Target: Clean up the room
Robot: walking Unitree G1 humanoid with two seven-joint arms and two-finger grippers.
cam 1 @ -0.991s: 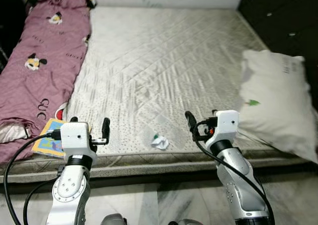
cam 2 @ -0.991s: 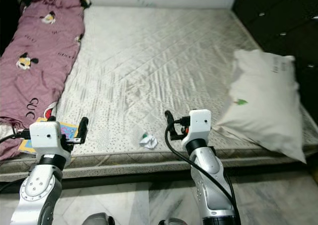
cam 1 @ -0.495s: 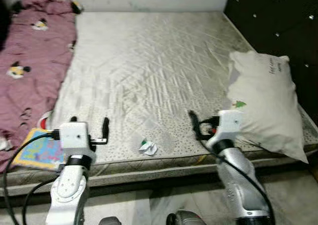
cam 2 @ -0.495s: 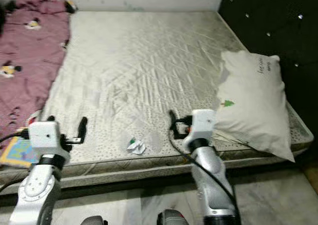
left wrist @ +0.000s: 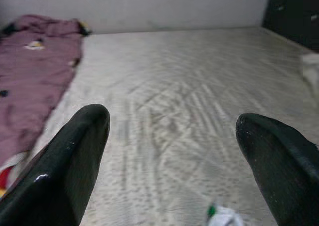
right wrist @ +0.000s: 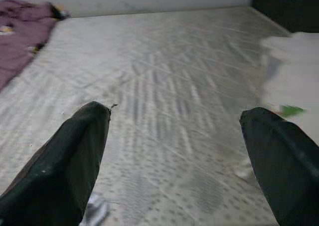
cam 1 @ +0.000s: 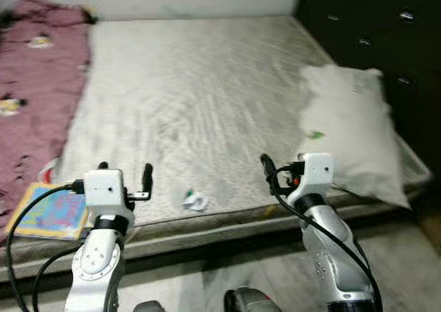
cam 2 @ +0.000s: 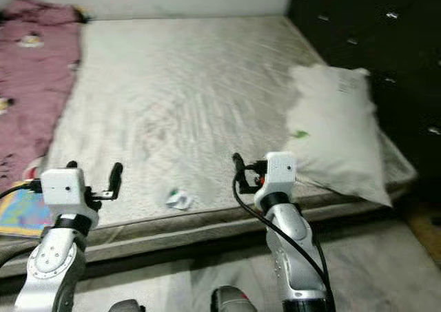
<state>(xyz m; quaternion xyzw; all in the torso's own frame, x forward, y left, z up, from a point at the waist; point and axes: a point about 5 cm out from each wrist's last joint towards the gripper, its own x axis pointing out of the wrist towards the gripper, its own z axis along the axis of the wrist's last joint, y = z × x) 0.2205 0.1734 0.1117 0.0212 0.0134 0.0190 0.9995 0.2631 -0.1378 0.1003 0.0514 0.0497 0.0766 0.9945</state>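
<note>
Grey-white quilted mattress (cam 1: 200,98) lay in front of you, with a crumpled scrap of paper (cam 1: 195,201) near its front edge, between your two arms. Your left gripper (cam 1: 124,178) was held over that front edge with its fingers (left wrist: 75,166) spread wide and nothing between them. Your right gripper (cam 1: 279,174) sat just right of the scrap, fingers (right wrist: 70,166) likewise parted and empty. You had a white pillow (cam 1: 348,129) on the mattress's right side, a pink blanket (cam 1: 31,98) along the left, and a colourful book (cam 1: 48,212) beside your left arm.
</note>
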